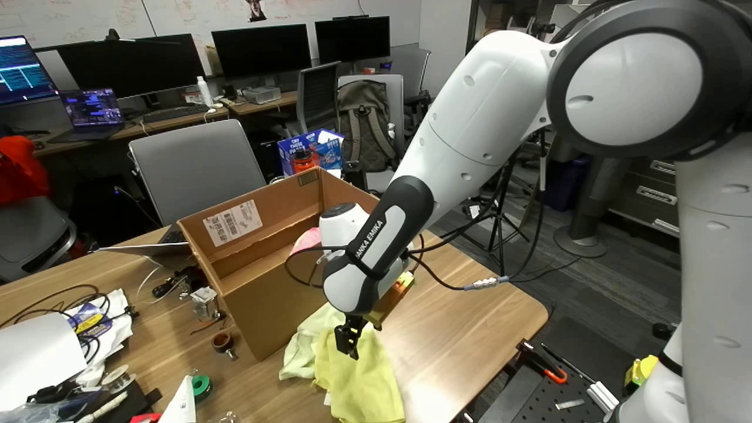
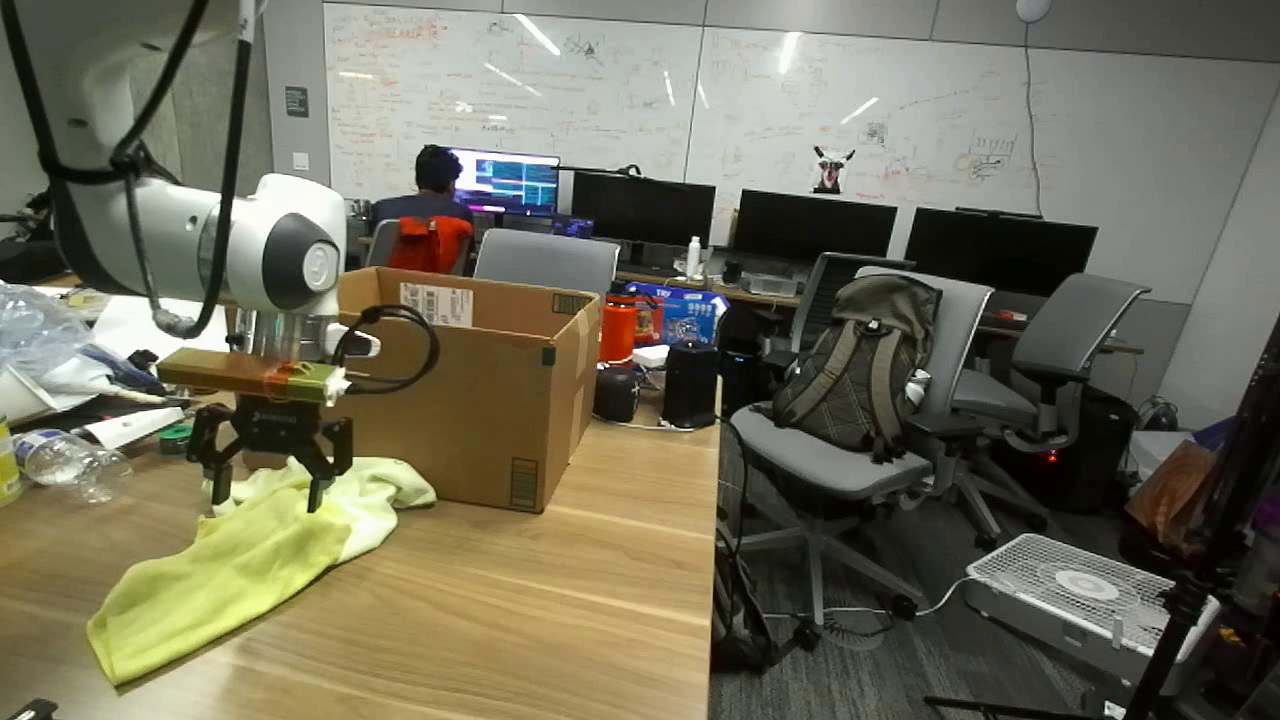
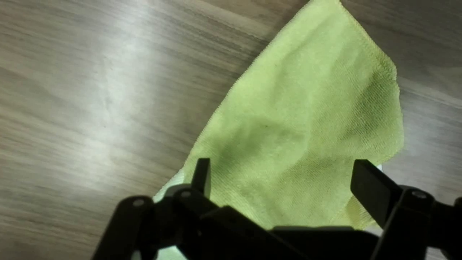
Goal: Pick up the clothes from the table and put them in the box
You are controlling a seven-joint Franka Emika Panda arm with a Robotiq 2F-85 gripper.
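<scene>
Whiteboard point(image 2: 600, 120) | 3 dark monitors point(image 2: 815, 228) | wood-grain table point(image 2: 560, 600): yellow cloth point(image 2: 235, 580), box point(image 2: 470, 420)

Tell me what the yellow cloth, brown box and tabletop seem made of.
Yellow cloth: matte fabric, perhaps microfibre; creases and fine texture show in the wrist view.
Brown box: probably cardboard, dull finish; thin walls and printed side markings.
Tabletop: wood or laminate, I cannot tell which; streaky grain under a slight sheen.

The wood-grain table point(image 2: 600, 600) supports an open cardboard box point(image 2: 475, 405), yellow cloth point(image 2: 220, 580), pale-green cloth point(image 2: 375, 497) and clear plastic bottle point(image 2: 70, 463).
</scene>
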